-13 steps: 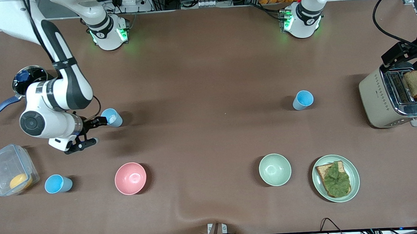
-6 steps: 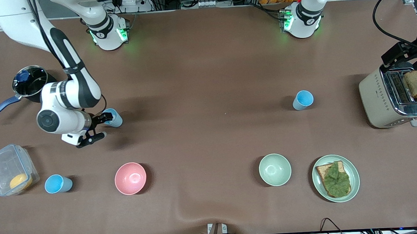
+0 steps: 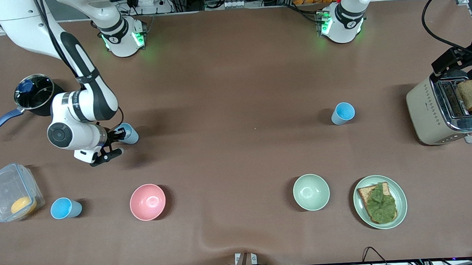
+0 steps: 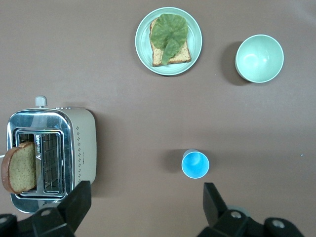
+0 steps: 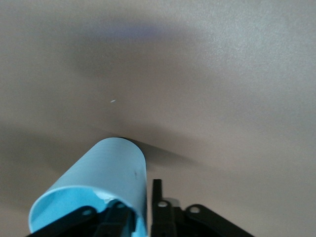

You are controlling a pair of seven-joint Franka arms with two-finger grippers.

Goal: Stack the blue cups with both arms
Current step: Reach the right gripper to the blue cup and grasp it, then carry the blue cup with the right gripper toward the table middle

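Observation:
Three blue cups stand on the table. One [image 3: 132,136] is near the right arm's end, and my right gripper [image 3: 119,135] is at its rim. In the right wrist view this cup [image 5: 106,173] has one finger inside and one outside, shut on its wall [image 5: 138,195]. A second cup [image 3: 343,113] stands toward the left arm's end and shows in the left wrist view [image 4: 195,164]. A third [image 3: 64,208] stands nearer the front camera, next to a clear box. My left gripper [image 4: 143,212] is open and empty, high over the table between this second cup and the toaster.
A pink bowl [image 3: 147,201], a pale green bowl [image 3: 311,192] and a plate [image 3: 401,200] with bread and lettuce lie nearer the front camera. A toaster [image 3: 424,110] holding a slice stands at the left arm's end. A pot [image 3: 34,92] and clear box [image 3: 11,196] are at the right arm's end.
My right gripper has moved toward the cup near the right arm's end and now has its fingers on either side of the cup's wall. The cup has stayed in place.

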